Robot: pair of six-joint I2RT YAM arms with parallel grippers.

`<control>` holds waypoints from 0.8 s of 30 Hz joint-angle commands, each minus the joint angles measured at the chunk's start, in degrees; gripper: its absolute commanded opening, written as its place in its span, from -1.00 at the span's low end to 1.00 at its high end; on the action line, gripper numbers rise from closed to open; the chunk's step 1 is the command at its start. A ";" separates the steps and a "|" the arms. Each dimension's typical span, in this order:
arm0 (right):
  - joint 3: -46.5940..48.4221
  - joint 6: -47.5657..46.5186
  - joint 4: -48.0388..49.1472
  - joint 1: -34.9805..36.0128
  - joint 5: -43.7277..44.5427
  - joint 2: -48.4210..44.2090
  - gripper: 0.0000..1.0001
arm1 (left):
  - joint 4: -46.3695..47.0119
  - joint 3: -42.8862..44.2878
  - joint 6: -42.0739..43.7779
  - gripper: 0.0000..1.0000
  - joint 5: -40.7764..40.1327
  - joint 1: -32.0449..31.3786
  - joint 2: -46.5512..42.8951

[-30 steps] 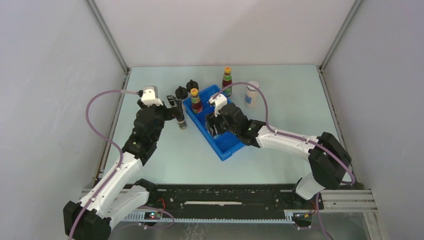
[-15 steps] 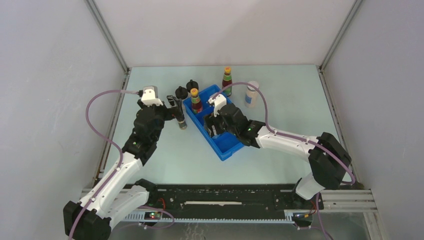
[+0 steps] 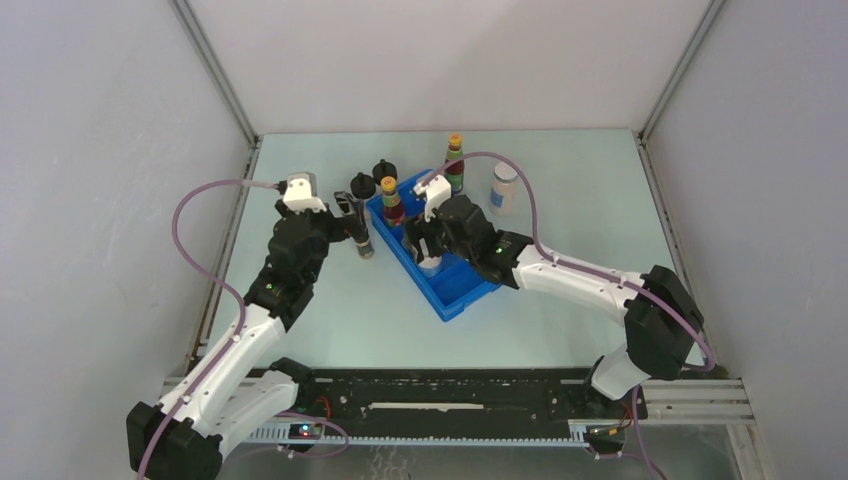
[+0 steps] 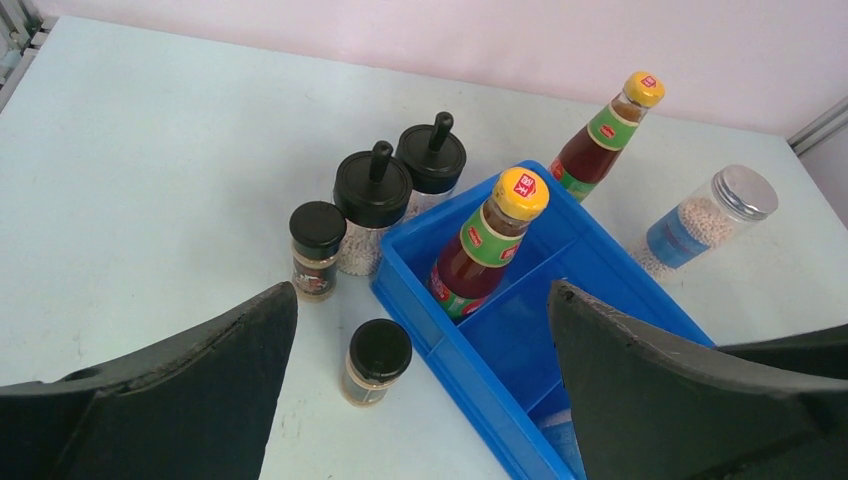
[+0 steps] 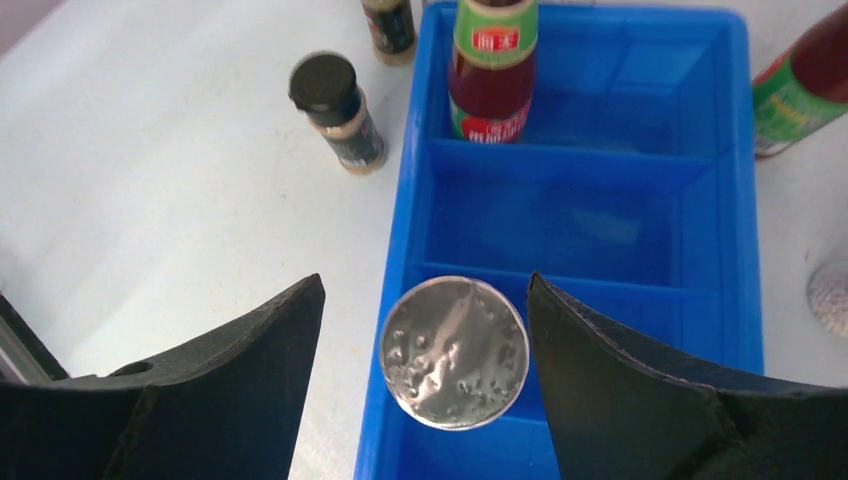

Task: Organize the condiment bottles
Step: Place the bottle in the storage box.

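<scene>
A silver-capped pale jar (image 5: 455, 352) stands in the third compartment from the far end of the blue tray (image 5: 735, 150), below my open right gripper (image 5: 425, 285), whose fingers flank its cap with a gap on the left. In the top view this jar (image 3: 432, 262) sits just under the right gripper (image 3: 428, 245). A dark-red bottle (image 3: 392, 200) stands in the tray's far compartment. Outside the tray, another dark-red bottle (image 3: 455, 160) and a pale jar (image 3: 503, 188) stand behind it. My left gripper (image 4: 422, 300) is open above a short black-lidded spice jar (image 4: 378, 360) left of the tray.
Left of the tray (image 3: 465, 295) stand another short spice jar (image 4: 317, 250) and two black knob-lidded jars (image 4: 372, 205) (image 4: 432, 165). The tray's other two compartments hold nothing. Cage walls enclose the table on three sides.
My right gripper has opened, let go of the silver-capped jar in the tray and drawn back up from it. The left arm has not moved.
</scene>
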 commanded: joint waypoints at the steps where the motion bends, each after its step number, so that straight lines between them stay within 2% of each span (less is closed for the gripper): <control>1: 6.35 -2.19 -1.76 0.02 0.16 -2.32 0.65 | -0.38 2.69 1.29 1.00 -1.28 -0.28 -0.17; 8: 17.97 -4.03 -8.03 -2.09 -1.50 0.41 0.64 | -2.62 6.44 1.34 1.00 -1.79 -0.28 1.18; 16: 46.02 -4.72 -22.53 -8.10 -7.02 15.93 0.63 | -7.29 15.73 2.88 1.00 -2.95 -0.05 6.46; 24: 79.85 -4.71 -36.63 -14.67 -15.84 38.69 0.62 | -10.66 20.51 -0.39 1.00 1.94 4.68 9.48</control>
